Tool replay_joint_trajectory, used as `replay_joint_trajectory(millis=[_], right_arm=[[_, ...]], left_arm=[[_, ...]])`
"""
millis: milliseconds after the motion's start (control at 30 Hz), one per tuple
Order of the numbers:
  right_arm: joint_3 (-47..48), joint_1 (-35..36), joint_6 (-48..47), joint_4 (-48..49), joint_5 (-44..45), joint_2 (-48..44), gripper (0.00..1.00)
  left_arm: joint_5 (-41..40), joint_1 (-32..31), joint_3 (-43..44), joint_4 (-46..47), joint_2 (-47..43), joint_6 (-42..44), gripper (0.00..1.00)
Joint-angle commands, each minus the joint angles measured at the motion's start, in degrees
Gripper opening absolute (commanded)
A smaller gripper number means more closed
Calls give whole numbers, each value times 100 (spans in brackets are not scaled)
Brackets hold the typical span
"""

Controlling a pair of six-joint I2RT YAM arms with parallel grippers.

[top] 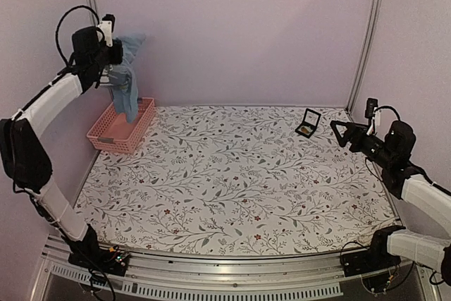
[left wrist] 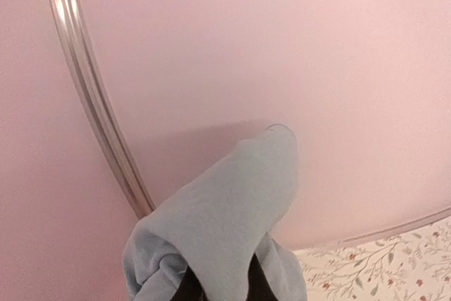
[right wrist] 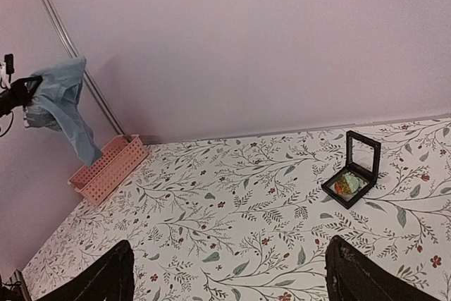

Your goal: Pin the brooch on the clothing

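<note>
Seen from above, the left arm (top: 49, 103) reaches high into the upper left of the frame. The shirt (top: 127, 86) hangs bunched from its end, drooping over the pink basket (top: 116, 135) at the left edge of the worktop (top: 232, 181). The cloth hides the grip itself here. Toward the upper right sits a small black case (top: 309, 123), lid up, with a speck of orange in it, the brooch (top: 305, 130). The right fingers (top: 337, 126) hover just right of the case, spread wide and apart from it.

The left wrist camera shows what the overhead cannot. The left fingers (left wrist: 255, 288), dark at the bottom edge, are clamped on a fold of shirt that rises up the middle against the pink wall (left wrist: 282, 47). A metal post (left wrist: 84, 82) curves down the left side. A sliver of worktop shows lower right.

The right wrist camera has the right fingers in the two bottom corners, far apart with nothing between them. Right of centre stands the case, lid upright. The brooch lies inside, and this view shows it clearest, orange with green. At far left the shirt dangles above the basket.
</note>
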Motion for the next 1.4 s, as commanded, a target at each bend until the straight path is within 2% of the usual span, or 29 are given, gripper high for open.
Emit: replay_joint_trajectory(millis=[0,167,267,367,500,633,767,900,967,1067,1100,1133,1200,1267,1367], right_arm=[[191,74,-48,63,-298,64,92],[373,120,-56,76,-512,214,92],[561,183,-55,52,-658,359,91],[767,316,-108,-37,-765,567,91],[1075,650,-342,-397,-593,869,90],[1452,989,-569,-742,-340,1326,89],[1953,1382,-697,-1381,162,1766,87],[2363,1862,-871,-2116,805,2125,84],[2442,2157,-942,-2318,1193,2227,83],[2422,2533,-1045,-2277,1263,2254,83],[2401,2657,-1079,-2200,1207,2259,82],[2390,2790,-1088,-2122,1174,2276,82],[2392,3113,-1047,-1912,1234,2408,80],[2493,3637,-1044,-1764,1468,2653,78],[2984,4338,-1161,-1890,1955,3473,74]], left_arm=[[537,-727,139,728,-1057,643,0],[1862,-1780,-123,269,-1730,859,0],[2681,-2133,-431,-65,-1840,468,0],[3280,-2382,-907,-128,-1754,426,0],[4345,-2739,-1177,-320,-777,383,0],[4932,-3112,-673,-145,929,-66,0],[4148,-3311,423,254,2384,-844,0],[3351,-3326,1314,803,3243,-1767,0],[3340,-3355,1836,882,3675,-1944,1],[3514,-3414,2535,808,4348,-2083,21],[3614,-3399,2591,862,4478,-2107,33],[3611,-3375,2560,907,4502,-2132,55],[3551,-3256,2273,989,4227,-2157,81],[3363,-3066,1349,1527,3592,-2158,91],[2754,-2713,-115,2157,2362,-2057,95]])
